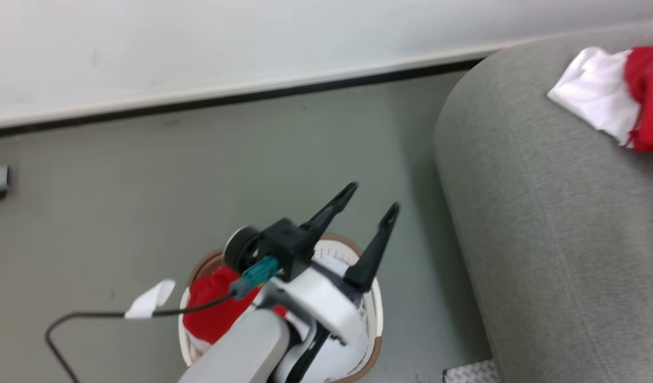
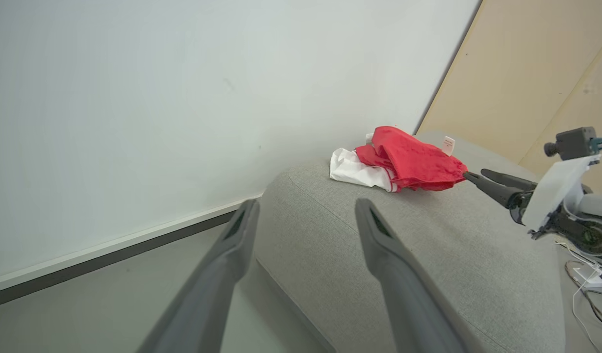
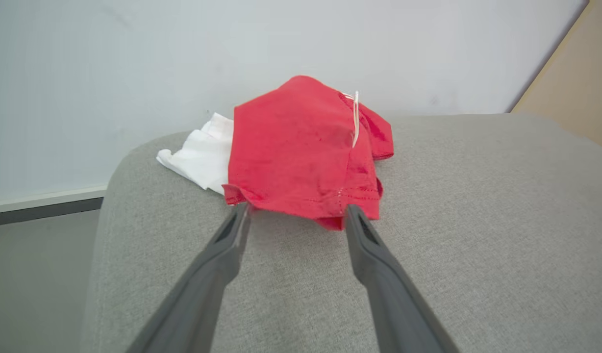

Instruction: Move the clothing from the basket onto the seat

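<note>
- Floor [image 1: 145, 186] of plain grey lies under everything in the head view. The basket [image 1: 378, 324], cream with a brown rim, stands on it at 6 o'clock.
- A red bundle [image 1: 212, 311] of clothing lies inside the basket, toward its 9 o'clock side.
- The seat [image 1: 544, 223], in light-grey fabric with a rounded edge, takes up the 3 o'clock side. It is near the basket, with a strip of floor between them.
- At 2 o'clock on the seat's top lies a small pile: a white piece [image 1: 592, 96] with a red garment [image 1: 648, 90] partly over it.
- A pale wall [image 1: 252, 37] with a dark-edged skirting closes the room at 12 o'clock. In the left wrist view a beige panel [image 2: 526, 73] stands at 2 o'clock beyond the seat.
- The left claw [image 1: 373, 198] hangs over the basket with its fingers aimed toward 1 o'clock. They are spread wide, holding and touching nothing.
- A dark cable [image 1: 92, 315] carrying a white tag [image 1: 151, 298] trails from its wrist toward 8 o'clock.
- The right claw [image 3: 297, 212] is over the seat, with its fingers wide apart and clamping nothing. The tips sit at the red garment's near hem, and I cannot tell whether they touch it.
</note>
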Tool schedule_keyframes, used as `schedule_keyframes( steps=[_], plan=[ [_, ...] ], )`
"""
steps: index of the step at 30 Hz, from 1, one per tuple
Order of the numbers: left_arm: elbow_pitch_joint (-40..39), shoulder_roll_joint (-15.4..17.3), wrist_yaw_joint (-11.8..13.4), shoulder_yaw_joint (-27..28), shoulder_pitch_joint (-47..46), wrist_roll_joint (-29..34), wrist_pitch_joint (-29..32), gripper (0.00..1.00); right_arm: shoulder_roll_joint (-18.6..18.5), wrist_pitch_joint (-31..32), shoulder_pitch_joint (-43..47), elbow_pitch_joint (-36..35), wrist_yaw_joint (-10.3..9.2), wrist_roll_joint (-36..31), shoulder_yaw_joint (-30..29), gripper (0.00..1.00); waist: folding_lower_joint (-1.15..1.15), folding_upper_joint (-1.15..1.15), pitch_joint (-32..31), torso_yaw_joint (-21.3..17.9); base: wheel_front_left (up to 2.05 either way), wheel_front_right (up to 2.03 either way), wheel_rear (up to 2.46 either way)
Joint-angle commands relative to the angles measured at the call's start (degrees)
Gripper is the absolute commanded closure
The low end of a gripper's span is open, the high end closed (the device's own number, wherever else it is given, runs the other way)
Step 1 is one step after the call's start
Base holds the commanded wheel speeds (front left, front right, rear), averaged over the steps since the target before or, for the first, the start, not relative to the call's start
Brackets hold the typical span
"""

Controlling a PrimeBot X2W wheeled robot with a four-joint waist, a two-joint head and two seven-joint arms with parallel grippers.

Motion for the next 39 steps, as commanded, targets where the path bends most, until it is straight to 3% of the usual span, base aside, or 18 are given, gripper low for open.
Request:
schedule_keyframes(
  steps=[1,9,14,20,26,39],
  plan=[
    [0.0,1.1,0.5,0.4,1.8,-0.5,-0.5,0.0,1.3,-0.2,3.6,-3.3,-0.12,0.0,-0.1,0.0,0.0,0.0,-2.7,-1.5,0.0,0.0,0.0],
    [-0.3,4.7,3.7,3.3,9.1,-1.9,-3.8,0.0,7.6,-0.2,16.6,-24.1,-0.12,-2.2,-3.1,0.0,0.0,0.0,-8.2,-0.4,0.0,0.0,0.0],
    [0.1,6.2,5.9,6.2,14.9,-2.9,-6.4,0.0,11.5,-0.2,23.3,-31.1,-0.12,-3.1,-2.5,0.0,0.0,0.0,-12.3,1.5,0.0,0.0,0.0],
    [-0.3,7.5,7.4,9.6,19.1,-2.0,-7.4,0.0,14.0,-0.2,27.4,-34.3,-0.12,-3.7,-0.8,0.0,0.0,0.0,-14.5,3.2,0.0,0.0,0.0],
    [-1.8,6.7,7.7,15.3,24.1,0.1,-7.5,0.0,15.7,-0.2,30.5,-34.0,-0.12,-5.0,1.4,0.0,0.0,0.0,-16.8,4.8,0.0,0.0,0.0],
    [-0.8,1.8,4.1,26.8,34.0,7.4,-7.5,0.0,17.6,-0.2,33.0,-30.8,-0.12,-6.8,6.3,0.0,0.0,0.0,-19.2,5.4,0.0,0.0,0.0]
  ],
)
